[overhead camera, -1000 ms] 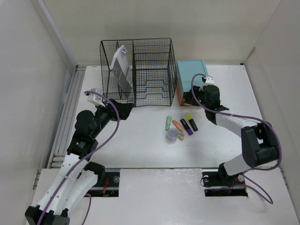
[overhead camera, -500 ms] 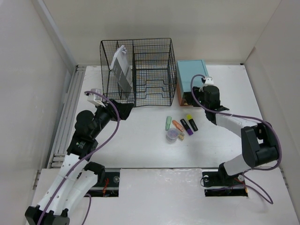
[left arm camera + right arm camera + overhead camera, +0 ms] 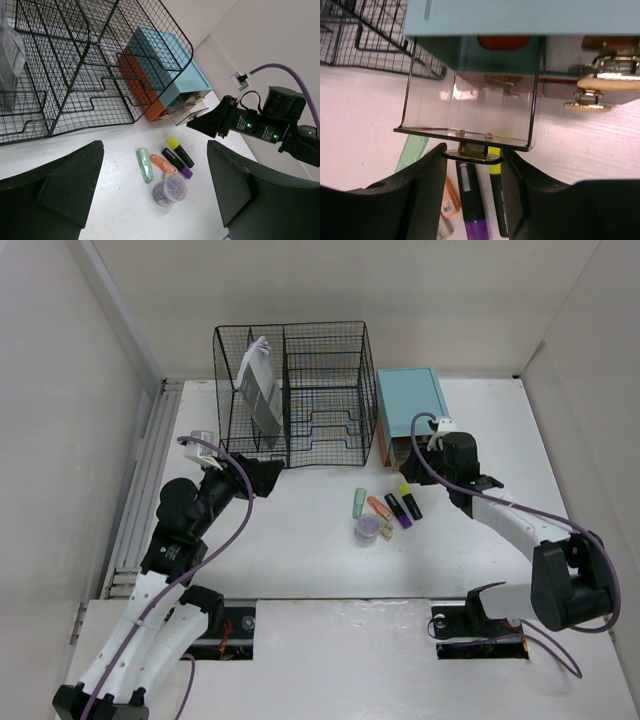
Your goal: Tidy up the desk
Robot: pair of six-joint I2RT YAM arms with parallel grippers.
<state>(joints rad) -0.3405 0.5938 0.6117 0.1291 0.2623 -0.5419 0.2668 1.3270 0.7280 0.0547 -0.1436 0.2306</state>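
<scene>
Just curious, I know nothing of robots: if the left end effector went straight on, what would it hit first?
Probably the right arm near the blue box, though depth is hard to judge.

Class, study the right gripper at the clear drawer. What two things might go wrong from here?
1. The right gripper pinches only the small handle of the clear drawer; it may slip off, or pull the drawer right out.
2. The highlighters lie just below that handle, so a low pull toward them might knock them.
</scene>
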